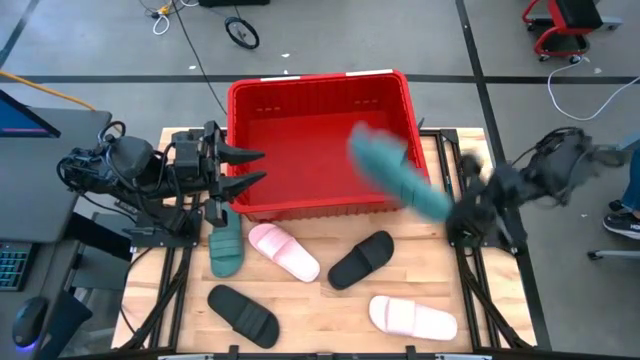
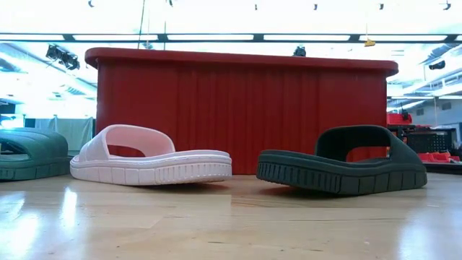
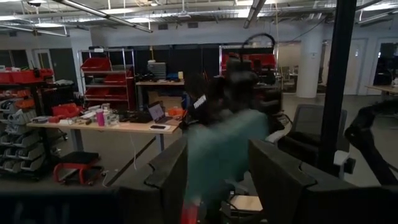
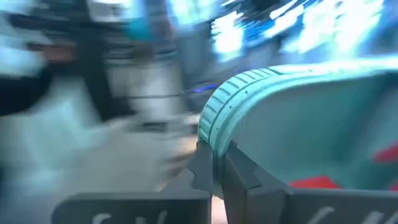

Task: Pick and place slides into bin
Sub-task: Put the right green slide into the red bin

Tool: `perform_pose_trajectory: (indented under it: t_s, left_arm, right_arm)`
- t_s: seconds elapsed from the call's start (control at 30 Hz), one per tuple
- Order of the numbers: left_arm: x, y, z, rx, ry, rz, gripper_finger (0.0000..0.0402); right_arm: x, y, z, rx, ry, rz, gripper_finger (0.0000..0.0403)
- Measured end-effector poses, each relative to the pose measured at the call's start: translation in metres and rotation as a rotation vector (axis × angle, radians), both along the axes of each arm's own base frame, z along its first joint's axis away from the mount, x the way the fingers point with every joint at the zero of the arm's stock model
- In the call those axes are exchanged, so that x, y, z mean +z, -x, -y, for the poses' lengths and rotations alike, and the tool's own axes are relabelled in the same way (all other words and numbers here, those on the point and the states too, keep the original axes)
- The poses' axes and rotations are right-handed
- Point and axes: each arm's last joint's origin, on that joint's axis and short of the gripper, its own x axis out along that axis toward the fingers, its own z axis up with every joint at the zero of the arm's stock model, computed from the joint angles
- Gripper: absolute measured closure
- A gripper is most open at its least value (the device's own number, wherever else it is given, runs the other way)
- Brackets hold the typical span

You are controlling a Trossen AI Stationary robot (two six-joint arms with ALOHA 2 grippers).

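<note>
My right gripper (image 1: 452, 208) is shut on a dark green slide (image 1: 398, 172), which shows blurred above the right part of the red bin (image 1: 262, 96). My left gripper (image 1: 250, 168) is open and empty at the bin's left wall, its fingers pointing toward the table's right. On the table in front of the bin lie the other green slide (image 1: 226, 246), a pink one (image 1: 284, 251), a black one (image 1: 362, 259), a second black one (image 1: 243, 313) and a second pink one (image 1: 412, 318), all on their soles. My right gripper pinches the green slide's ribbed sole edge at one rounded end (image 4: 217, 127) between its two fingers (image 4: 244, 173). The slide is lifted clear. It reaches from the gripper across the bin's right wall toward the bin's inside.
The bin's rim (image 2: 242, 59) stands well above the slides. The low view shows the pink slide (image 2: 151, 160), the black one (image 2: 343, 165) and the green one (image 2: 29, 153) in front of the bin's near wall. Bare wood lies along the near edge.
</note>
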Motion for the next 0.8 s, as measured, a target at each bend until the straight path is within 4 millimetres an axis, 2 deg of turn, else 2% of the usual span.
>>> perform_pose_trajectory:
  t_s: [0.1,0.23,0.4,0.53,0.67,0.8]
  left_arm:
    - [0.000,0.000,0.000,0.000,0.001,0.003,0.0230]
    - [0.000,0.000,0.000,0.001,0.001,0.003,0.0230]
    - [0.002,0.000,-0.001,0.018,0.010,0.017,0.0230]
    - [0.006,0.001,-0.001,0.030,0.028,0.058,0.0230]
    - [0.010,0.002,-0.002,0.031,0.044,0.099,0.0230]
    - [0.010,0.002,-0.002,0.031,0.047,0.107,0.0230]
  right_arm:
    - [0.010,0.003,0.018,-0.273,0.253,0.003,0.0391]
    - [0.006,-0.007,0.032,-0.508,0.501,-0.108,0.0391]
    - [-0.017,-0.048,0.042,-0.500,0.589,-0.272,0.0391]
    - [-0.046,-0.093,0.063,-0.480,0.619,-0.484,0.0391]
    - [-0.076,-0.131,0.102,-0.508,0.640,-0.708,0.0391]
    - [-0.108,-0.161,0.154,-0.489,0.585,-0.866,0.0391]
